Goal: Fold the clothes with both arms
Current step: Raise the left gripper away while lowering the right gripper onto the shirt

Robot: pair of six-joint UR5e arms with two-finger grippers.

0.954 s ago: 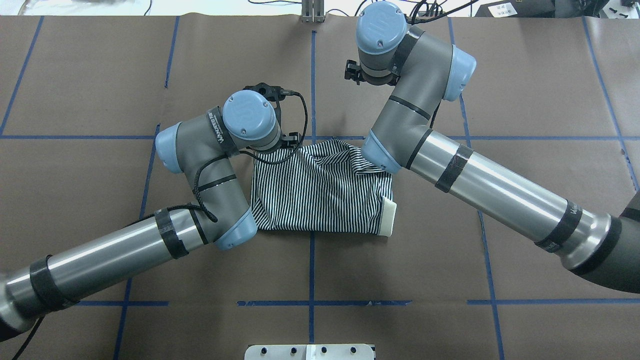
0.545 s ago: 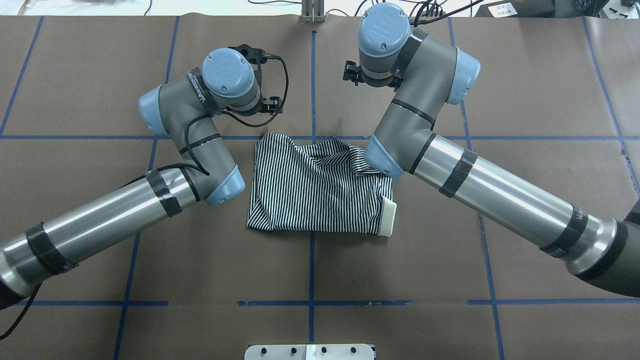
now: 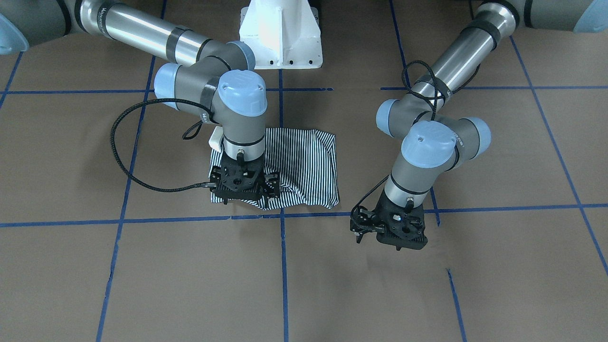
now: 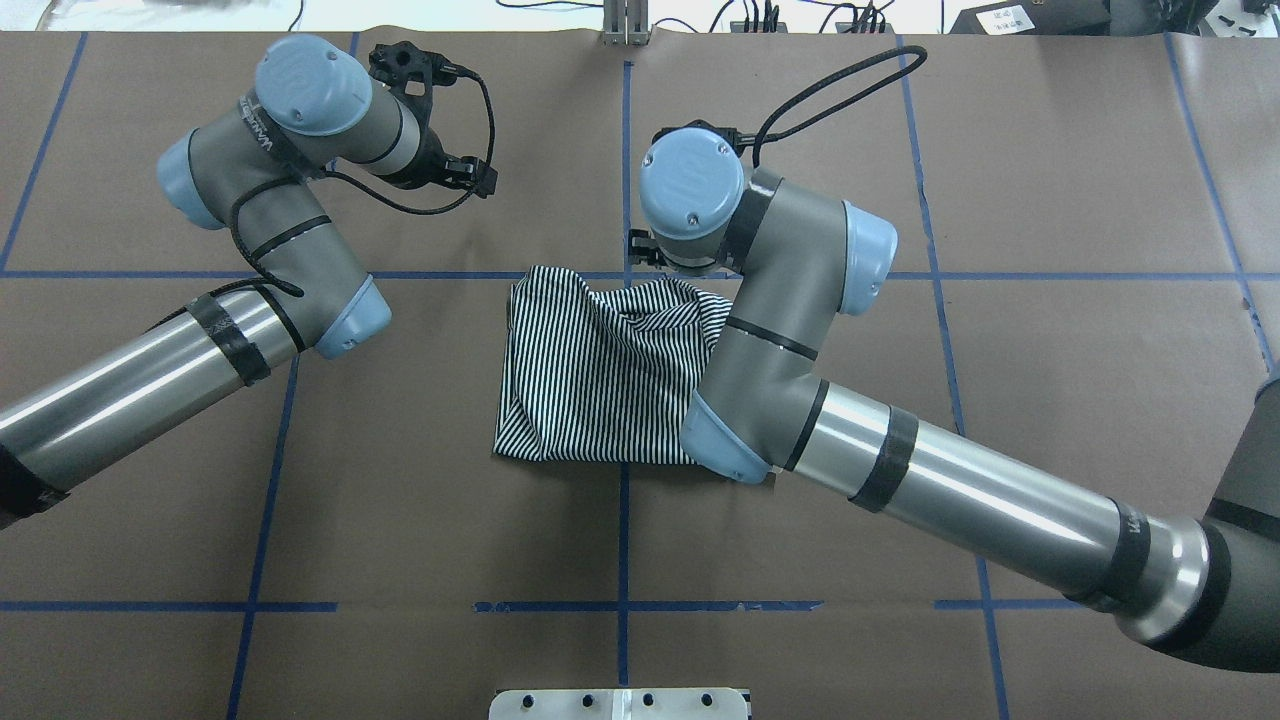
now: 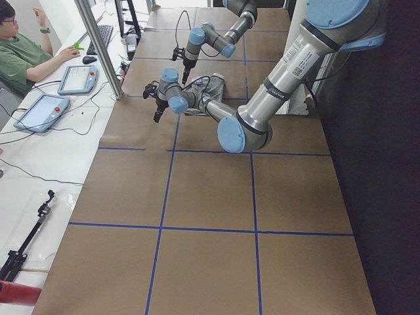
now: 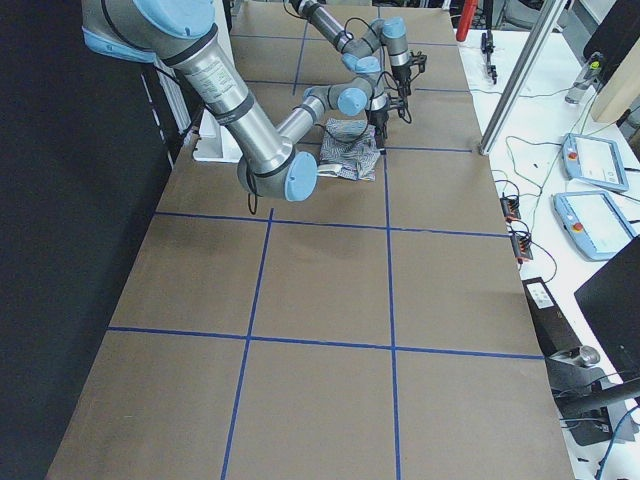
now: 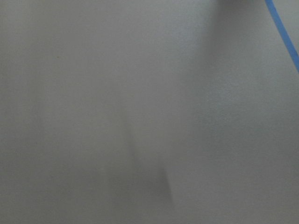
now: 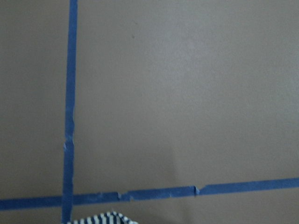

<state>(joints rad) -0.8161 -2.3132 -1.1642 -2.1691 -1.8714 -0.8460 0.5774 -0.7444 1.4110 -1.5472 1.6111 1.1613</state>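
Striped shirt [image 4: 600, 370] folded on the counter [image 4: 1050, 200], one arm over it, the other off to the side.
The shirt lies as a rough rectangle near the middle. Its navy-and-white stripes run front to back, its far edge is rumpled into loose folds, and a bit of cream collar [image 3: 215, 139] shows on the robot's right. The right arm [image 4: 960, 490] crosses above it, and the right end effector [image 3: 242, 192] points down at the far edge; its grip is unclear. The left arm [image 4: 130, 385] is bent aside, with the left end effector [image 3: 387, 232] over bare counter, well apart from the shirt.
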